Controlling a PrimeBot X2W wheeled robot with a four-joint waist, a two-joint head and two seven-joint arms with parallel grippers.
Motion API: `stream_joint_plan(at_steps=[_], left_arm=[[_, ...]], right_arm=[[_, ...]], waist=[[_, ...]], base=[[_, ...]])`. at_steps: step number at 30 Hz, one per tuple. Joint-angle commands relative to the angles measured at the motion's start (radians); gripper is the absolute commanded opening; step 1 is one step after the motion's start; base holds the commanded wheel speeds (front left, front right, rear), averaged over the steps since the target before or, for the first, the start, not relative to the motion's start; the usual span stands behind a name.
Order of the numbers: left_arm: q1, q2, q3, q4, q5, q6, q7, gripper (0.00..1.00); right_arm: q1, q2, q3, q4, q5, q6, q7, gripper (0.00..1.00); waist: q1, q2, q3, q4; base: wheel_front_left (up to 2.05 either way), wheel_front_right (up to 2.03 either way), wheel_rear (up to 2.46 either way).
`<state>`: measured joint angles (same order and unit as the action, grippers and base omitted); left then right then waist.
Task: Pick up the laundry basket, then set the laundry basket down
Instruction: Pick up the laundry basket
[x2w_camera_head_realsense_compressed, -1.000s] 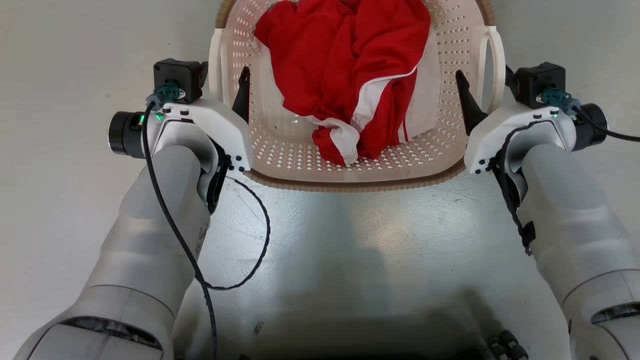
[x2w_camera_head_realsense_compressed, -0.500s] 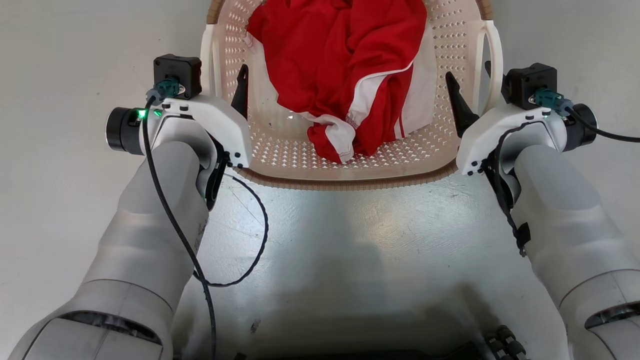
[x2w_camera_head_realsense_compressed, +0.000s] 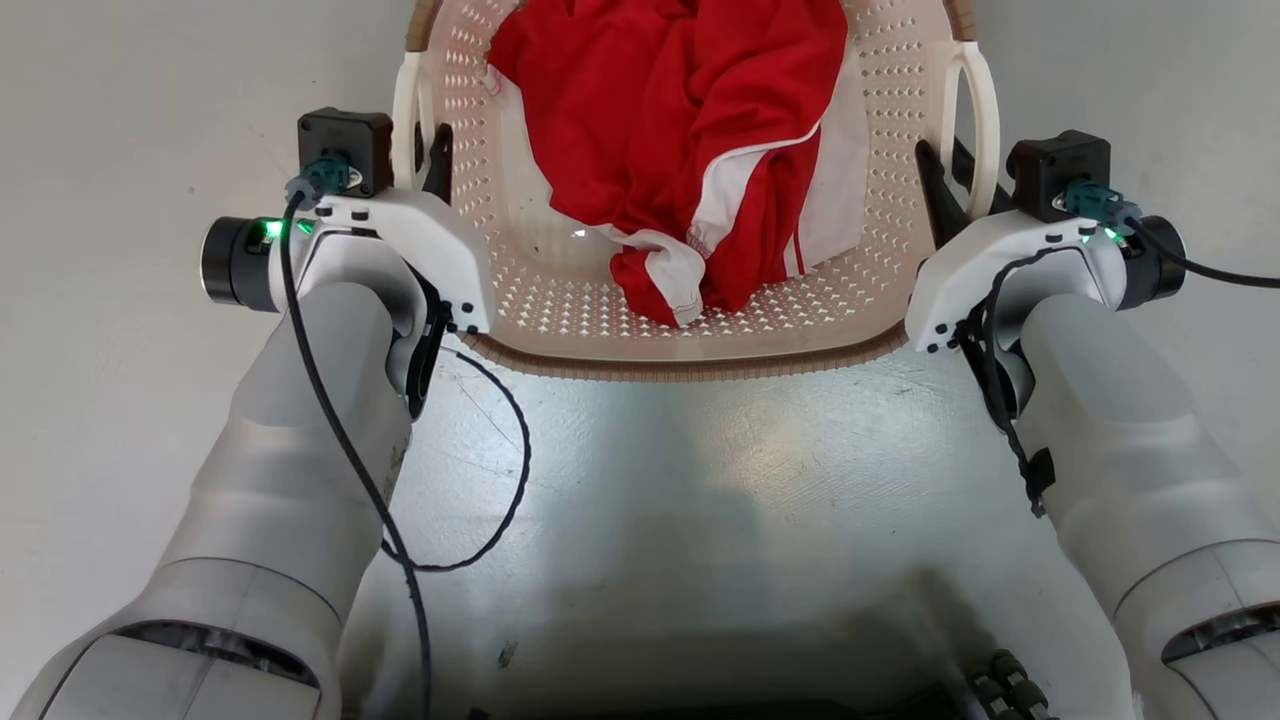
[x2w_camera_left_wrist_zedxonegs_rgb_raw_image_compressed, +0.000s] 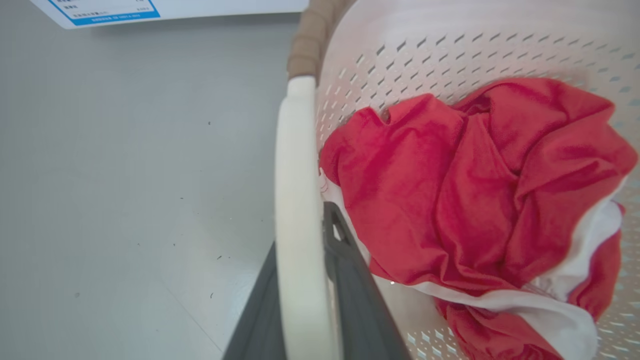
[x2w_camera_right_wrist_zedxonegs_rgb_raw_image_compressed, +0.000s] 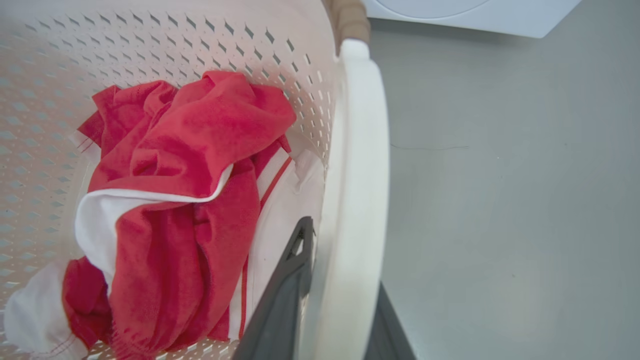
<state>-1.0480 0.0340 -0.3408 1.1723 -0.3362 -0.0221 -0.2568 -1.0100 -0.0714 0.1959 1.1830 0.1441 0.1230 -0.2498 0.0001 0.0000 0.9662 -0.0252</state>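
The laundry basket (x2w_camera_head_realsense_compressed: 560, 290) is cream-white and perforated with a brown woven rim, and it sits on the grey floor ahead of me. A crumpled red and white garment (x2w_camera_head_realsense_compressed: 690, 130) lies inside it. My left gripper (x2w_camera_head_realsense_compressed: 422, 168) is shut on the left loop handle (x2w_camera_head_realsense_compressed: 405, 110). In the left wrist view the white handle (x2w_camera_left_wrist_zedxonegs_rgb_raw_image_compressed: 297, 200) runs between the two dark fingers (x2w_camera_left_wrist_zedxonegs_rgb_raw_image_compressed: 350, 280). My right gripper (x2w_camera_head_realsense_compressed: 948, 180) is shut on the right loop handle (x2w_camera_head_realsense_compressed: 985, 110). The right wrist view shows that handle (x2w_camera_right_wrist_zedxonegs_rgb_raw_image_compressed: 357, 190) pinched between the dark fingers (x2w_camera_right_wrist_zedxonegs_rgb_raw_image_compressed: 282, 300).
A white washing machine (x2w_camera_right_wrist_zedxonegs_rgb_raw_image_compressed: 470, 12) stands beyond the basket, and its panel with a blue label (x2w_camera_left_wrist_zedxonegs_rgb_raw_image_compressed: 125, 9) shows in the left wrist view. A black cable (x2w_camera_head_realsense_compressed: 500, 480) loops off my left wrist. My dark base (x2w_camera_head_realsense_compressed: 900, 690) is at the lower edge.
Both grippers have closed: each inner finger swung from inside the basket outward against its loop handle. The basket sits slightly higher in the head view.
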Motion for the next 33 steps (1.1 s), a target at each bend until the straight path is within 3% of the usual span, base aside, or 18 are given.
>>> stream_joint_plan(at_steps=[1, 15, 22, 33], left_arm=[[0.021, 0.021, 0.004, 0.001, 0.009, -0.004, -0.005, 0.0], [0.08, 0.017, -0.03, 0.066, -0.013, -0.01, -0.005, 0.0], [0.189, 0.016, -0.057, 0.091, -0.059, -0.017, 0.017, 0.0], [0.39, 0.016, -0.132, 0.079, -0.166, -0.028, 0.078, 0.0]], right_arm=[[0.026, 0.021, 0.024, -0.001, -0.003, 0.008, -0.012, 0.0], [0.089, 0.021, 0.134, 0.038, 0.105, 0.008, 0.019, 0.0], [0.203, 0.021, 0.269, -0.01, 0.237, 0.008, 0.089, 0.0], [0.359, 0.021, 0.405, -0.007, 0.323, 0.008, 0.187, 0.0]], waist=[[0.0, 0.0, -0.003, -0.001], [0.0, 0.0, -0.113, -0.01], [0.0, 0.0, -0.268, -0.038], [0.0, 0.0, -0.553, -0.056]], base=[[0.0, 0.0, 0.0], [0.0, 0.0, 0.0], [0.0, 0.0, 0.0], [0.0, 0.0, 0.0]])
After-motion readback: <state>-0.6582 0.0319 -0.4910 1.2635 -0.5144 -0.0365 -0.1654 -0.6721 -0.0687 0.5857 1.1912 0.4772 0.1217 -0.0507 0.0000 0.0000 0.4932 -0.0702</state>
